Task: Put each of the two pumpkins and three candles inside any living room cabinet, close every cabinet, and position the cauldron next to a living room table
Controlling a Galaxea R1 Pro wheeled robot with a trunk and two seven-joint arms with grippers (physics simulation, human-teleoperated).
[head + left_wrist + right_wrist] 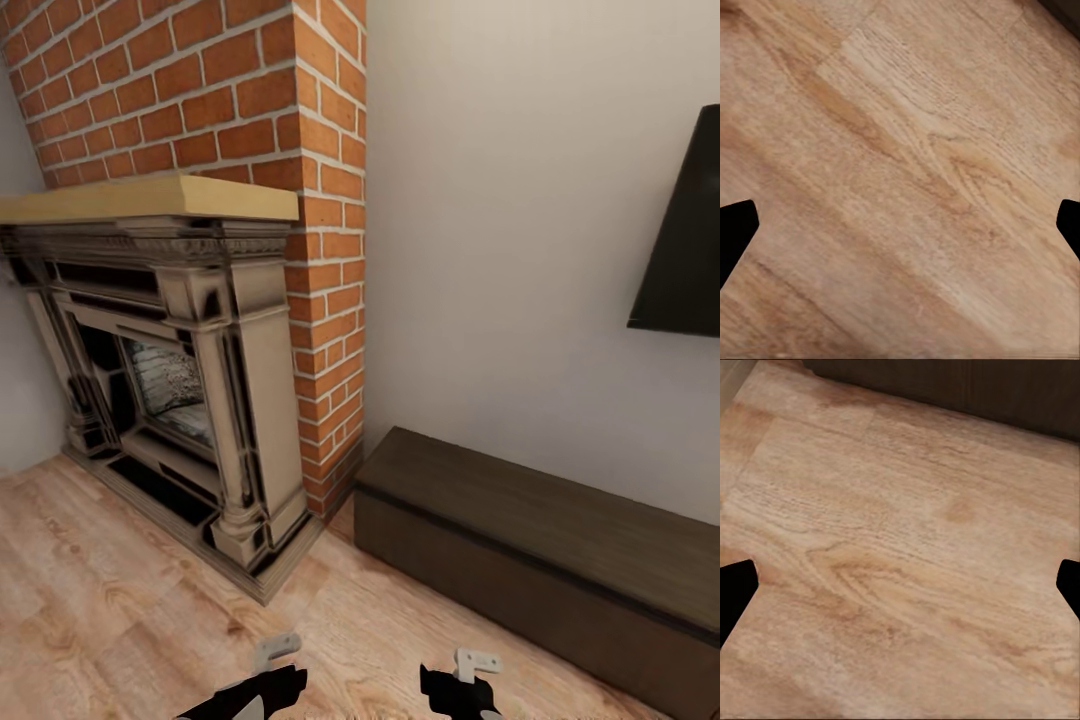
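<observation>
Long cabinet [560,560] running from frame centre toward lower right, drawers closed; left gripper [900,225] and right gripper [900,585] jaws wide, empty.

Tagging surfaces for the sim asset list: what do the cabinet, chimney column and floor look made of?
The cabinet: dark-brown wood, matte by the look, with faint grain and no glare. The chimney column: red brick with pale mortar joints. The floor: light wood planks; grain swirls and plank seams are plain in the left wrist view, low sheen. All rendered, so judged by look only.
</observation>
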